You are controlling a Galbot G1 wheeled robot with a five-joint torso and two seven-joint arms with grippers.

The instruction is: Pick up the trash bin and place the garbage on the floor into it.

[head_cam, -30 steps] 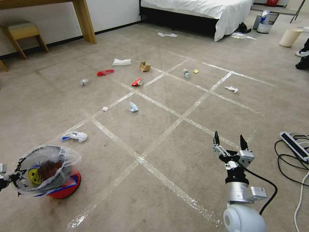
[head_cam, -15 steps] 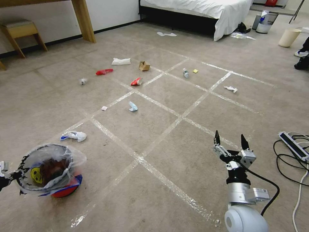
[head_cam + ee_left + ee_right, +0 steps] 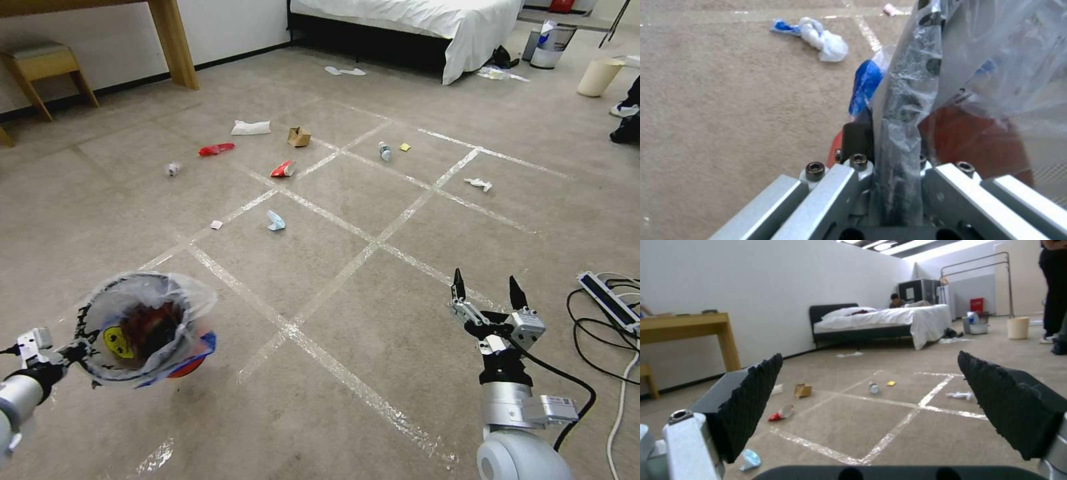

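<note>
Grey carpet (image 3: 347,373) crossed by pale tape lines (image 3: 373,248) is our landmark, and everything sits relative to it. We have the bin (image 3: 143,330) lifted clear of the carpet at its near left, held by the left gripper (image 3: 67,352), whose fingers are clamped on the black rim and bag liner; the left wrist view shows rim and plastic pinched between them. We judge it is carried by the rim so the mouth stays free for dropping litter in. Its axis is tilted, mouth turned up and toward us, red base away.

Our right gripper (image 3: 487,290) hovers above the near right carpet, fingers spread wide and empty, pointing toward the far litter: box (image 3: 299,137), red wrapper (image 3: 284,169), bottle (image 3: 385,151). A white wad (image 3: 824,40) lies just beside the bin.
</note>
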